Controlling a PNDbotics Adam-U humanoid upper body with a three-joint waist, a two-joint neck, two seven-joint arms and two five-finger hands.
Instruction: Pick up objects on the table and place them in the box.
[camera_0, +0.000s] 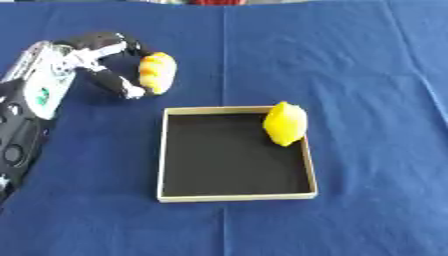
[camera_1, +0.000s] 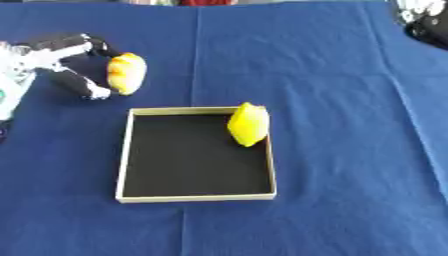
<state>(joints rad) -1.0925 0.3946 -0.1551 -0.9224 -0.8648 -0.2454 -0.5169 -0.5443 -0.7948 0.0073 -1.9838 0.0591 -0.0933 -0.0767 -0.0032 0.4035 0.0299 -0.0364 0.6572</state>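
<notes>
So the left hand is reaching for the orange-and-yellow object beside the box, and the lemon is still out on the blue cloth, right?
Not quite. The lemon is not out on the cloth: it sits in the box, leaning at its far right corner, as the left eye view shows. The rest holds: the left hand is reaching for the orange-and-yellow object beside the box.

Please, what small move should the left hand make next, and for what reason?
Probably move a little further onto the object and close round it, to grasp it. The left hand has its open fingers and thumb at the orange-yellow rounded object, behind the box's left corner, outside it. The yellow lemon already sits in the box's far right corner.
</notes>
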